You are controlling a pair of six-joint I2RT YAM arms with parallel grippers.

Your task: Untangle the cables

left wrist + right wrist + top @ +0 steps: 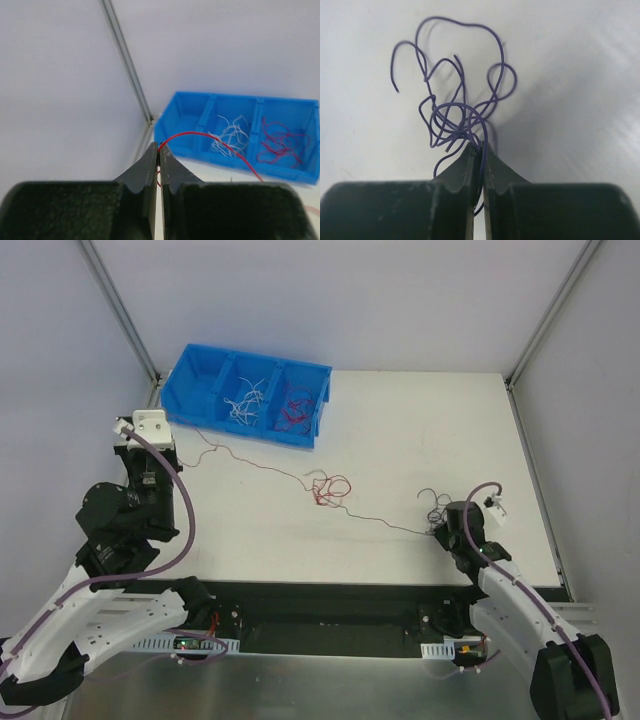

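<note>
The cables lie stretched across the white table. A red tangle (pixel 328 488) sits mid-table. A thin red strand (pixel 245 460) runs from it left to my left gripper (pixel 180 464), and a dark strand (pixel 385 523) runs right to my right gripper (pixel 441 530). In the left wrist view my left gripper (pixel 160 149) is shut on the red wire (pixel 210 137), which arcs away to the right. In the right wrist view my right gripper (pixel 482 145) is shut on a purple wire, and its curly purple bunch (pixel 457 102) lies on the table just beyond the fingertips.
A blue bin (pixel 255 432) with three compartments stands at the back left. White wires (pixel 245 400) lie in its middle compartment and red wires (pixel 297 406) in its right one. The bin (pixel 235 159) also shows ahead of the left gripper. Grey walls and metal posts enclose the table.
</note>
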